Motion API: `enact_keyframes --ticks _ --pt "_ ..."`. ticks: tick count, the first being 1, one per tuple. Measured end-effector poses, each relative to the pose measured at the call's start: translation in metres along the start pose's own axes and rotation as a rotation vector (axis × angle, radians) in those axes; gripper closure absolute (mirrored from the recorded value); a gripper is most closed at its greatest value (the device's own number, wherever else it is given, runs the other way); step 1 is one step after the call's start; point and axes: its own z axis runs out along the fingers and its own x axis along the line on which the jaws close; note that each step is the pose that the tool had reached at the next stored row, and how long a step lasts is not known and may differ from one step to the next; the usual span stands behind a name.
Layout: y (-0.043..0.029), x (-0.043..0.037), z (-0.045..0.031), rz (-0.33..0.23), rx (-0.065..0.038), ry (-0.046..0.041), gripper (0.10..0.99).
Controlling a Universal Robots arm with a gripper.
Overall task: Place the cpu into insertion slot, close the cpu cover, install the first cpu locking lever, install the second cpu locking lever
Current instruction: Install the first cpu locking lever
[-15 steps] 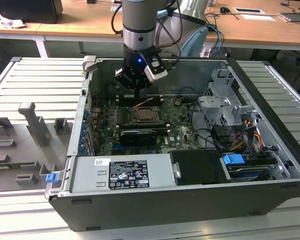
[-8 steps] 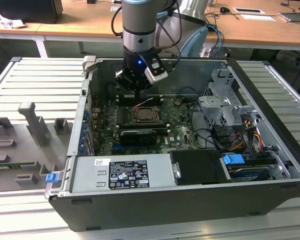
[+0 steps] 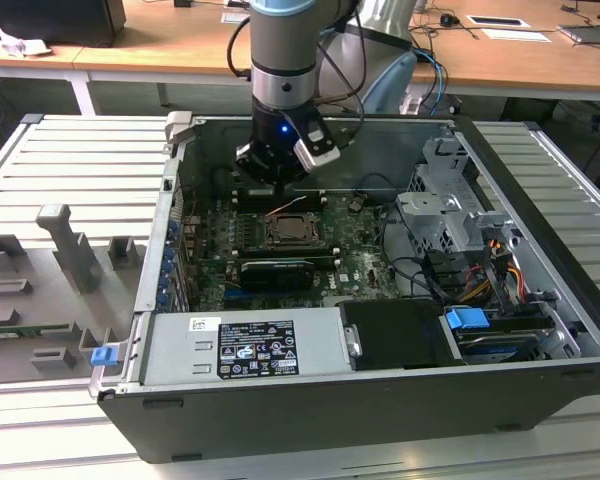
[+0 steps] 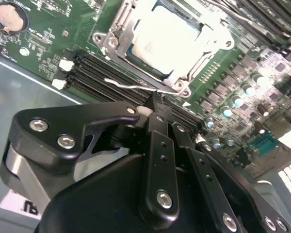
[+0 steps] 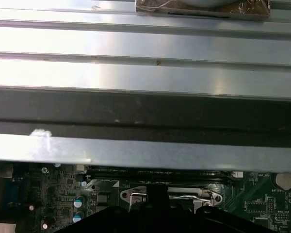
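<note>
The cpu (image 4: 167,36) sits in the insertion slot (image 4: 136,60) under the cpu cover (image 4: 117,34); the claw (image 4: 157,104) is pressed together beside it

ribbed metal panel (image 5: 145,68), motherboard (image 5: 262,204) (green)

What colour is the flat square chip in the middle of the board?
The cpu is silvery-beige, a pale metal face that shines. It shows best in the second wrist view.
</note>
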Motion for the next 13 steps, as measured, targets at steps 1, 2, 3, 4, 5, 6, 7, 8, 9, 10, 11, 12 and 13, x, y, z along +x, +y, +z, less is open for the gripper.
enact_keyframes --ticks 1,2,3,4,5,6,7,8,9,10,11,12,13 --pt "0.0004 -0.0019 0.0013 -0.001 0.000 0.0000 0.980" --pt "0.0007 -0.0023 0.0024 -0.002 0.000 0.0002 0.980" --pt "0.0010 -0.0026 0.0033 -0.003 0.000 0.0003 0.980" --pt "0.0016 -0.0033 0.0040 -0.004 0.000 0.0004 0.980" --pt "0.0045 -0.0085 0.0077 -0.006 0.000 0.0006 0.980" --pt "0.0047 -0.0177 0.0117 -0.006 0.000 0.0005 0.980" --pt "0.0049 -0.0231 0.0170 -0.005 0.000 0.0006 0.980" --pt "0.0048 -0.0247 0.0182 -0.005 0.000 0.0006 0.980" --pt "0.0046 -0.0267 0.0203 -0.006 0.000 0.0005 0.980" --pt "0.0045 -0.0273 0.0210 -0.006 0.000 0.0005 0.980" --pt "0.0045 -0.0279 0.0218 -0.006 0.000 0.0005 0.980" --pt "0.0044 -0.0283 0.0227 -0.006 0.000 0.0006 0.980" --pt "0.0043 -0.0287 0.0235 -0.006 0.000 0.0005 0.980"
